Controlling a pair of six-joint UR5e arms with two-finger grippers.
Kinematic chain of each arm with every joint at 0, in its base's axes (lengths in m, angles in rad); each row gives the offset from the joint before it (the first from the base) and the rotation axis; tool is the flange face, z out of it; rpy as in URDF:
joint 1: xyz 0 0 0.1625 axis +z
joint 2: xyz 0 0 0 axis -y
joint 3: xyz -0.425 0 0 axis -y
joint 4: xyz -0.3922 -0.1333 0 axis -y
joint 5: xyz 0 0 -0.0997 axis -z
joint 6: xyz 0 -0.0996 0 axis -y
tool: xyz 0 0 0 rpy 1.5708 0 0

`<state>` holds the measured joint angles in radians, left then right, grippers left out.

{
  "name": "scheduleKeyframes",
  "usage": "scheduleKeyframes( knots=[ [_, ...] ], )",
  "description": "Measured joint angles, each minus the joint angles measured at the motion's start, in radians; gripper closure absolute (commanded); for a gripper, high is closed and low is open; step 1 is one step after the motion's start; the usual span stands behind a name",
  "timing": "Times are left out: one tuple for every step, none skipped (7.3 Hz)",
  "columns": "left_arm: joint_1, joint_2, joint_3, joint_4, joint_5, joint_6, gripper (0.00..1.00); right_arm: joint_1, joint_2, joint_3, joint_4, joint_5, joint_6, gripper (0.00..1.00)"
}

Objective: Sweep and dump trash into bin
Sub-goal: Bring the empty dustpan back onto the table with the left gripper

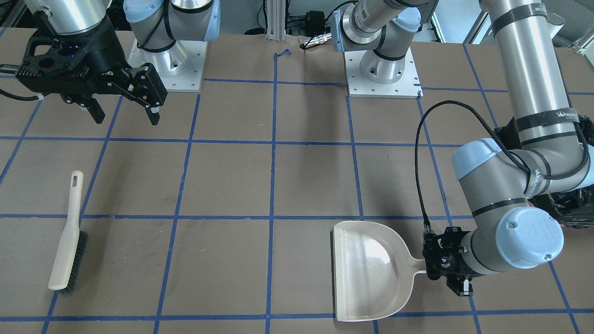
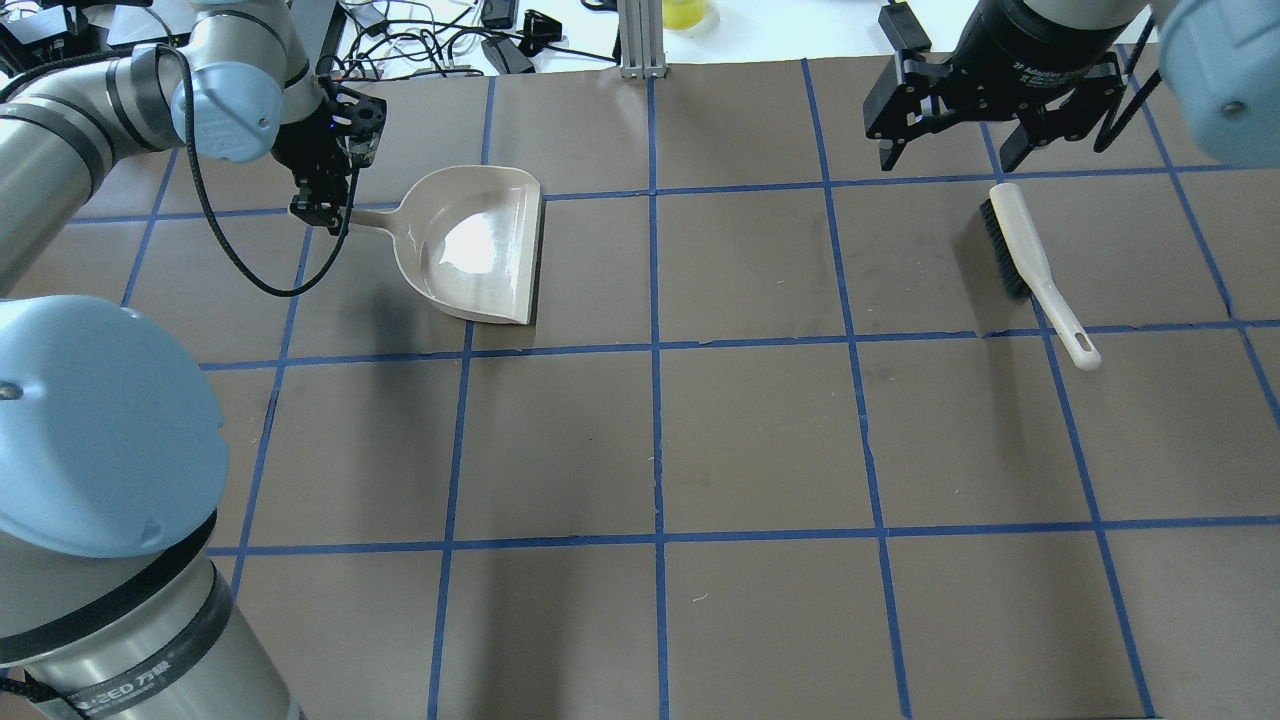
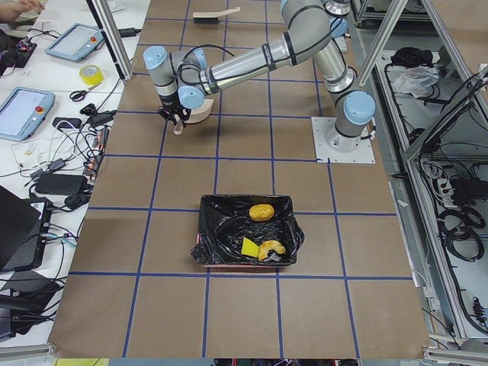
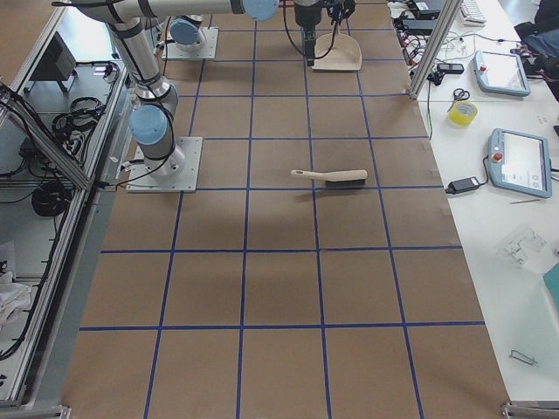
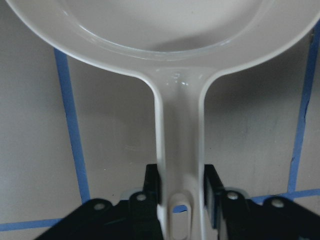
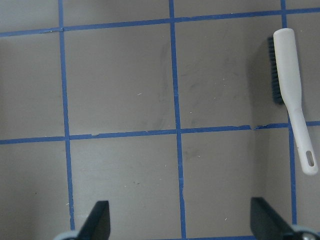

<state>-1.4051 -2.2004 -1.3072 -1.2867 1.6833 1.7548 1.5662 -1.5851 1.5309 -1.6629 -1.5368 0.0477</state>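
Note:
The bin (image 3: pixel 207 229), lined with a black bag, stands on the table in the exterior left view. It holds the golden-brown lump (image 3: pixel 261 211), the yellow wedge (image 3: pixel 248 247) and the tan croissant piece (image 3: pixel 273 251). My left gripper (image 2: pixel 333 213) is shut on the handle of the beige dustpan (image 2: pixel 475 245), which rests flat and empty on the table. The left wrist view shows its fingers (image 5: pixel 152 182) pressed on both sides of the handle. My right gripper (image 2: pixel 948 152) is open and empty, above the table beside the brush (image 2: pixel 1030 262).
The beige brush with dark bristles lies on the table (image 1: pixel 67 241) and also shows in the right wrist view (image 6: pixel 290 90). A corner of the black bin bag (image 1: pixel 568 208) shows behind my left arm. Blue tape lines grid the brown table (image 2: pixel 750 440).

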Motion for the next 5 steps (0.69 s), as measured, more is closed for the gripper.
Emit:
scheduleKeyframes(
  knots=[
    [0.018,0.002,-0.002,0.000,-0.001,0.005,0.35,0.000,0.000,0.000,0.001,-0.001,-0.002,0.00],
    [0.035,0.007,-0.010,0.000,-0.003,0.006,0.35,0.000,0.000,0.000,0.002,-0.001,-0.006,0.00],
    [0.041,0.014,-0.022,0.001,-0.005,-0.001,0.37,0.000,0.000,0.000,0.002,-0.002,-0.008,0.00],
    [0.038,0.022,-0.027,-0.001,-0.008,-0.010,0.39,0.000,0.000,0.000,0.002,-0.002,-0.010,0.00],
    [0.024,0.041,-0.023,-0.014,-0.020,-0.028,0.39,0.000,-0.001,0.000,0.002,-0.002,-0.011,0.00]
  ],
)
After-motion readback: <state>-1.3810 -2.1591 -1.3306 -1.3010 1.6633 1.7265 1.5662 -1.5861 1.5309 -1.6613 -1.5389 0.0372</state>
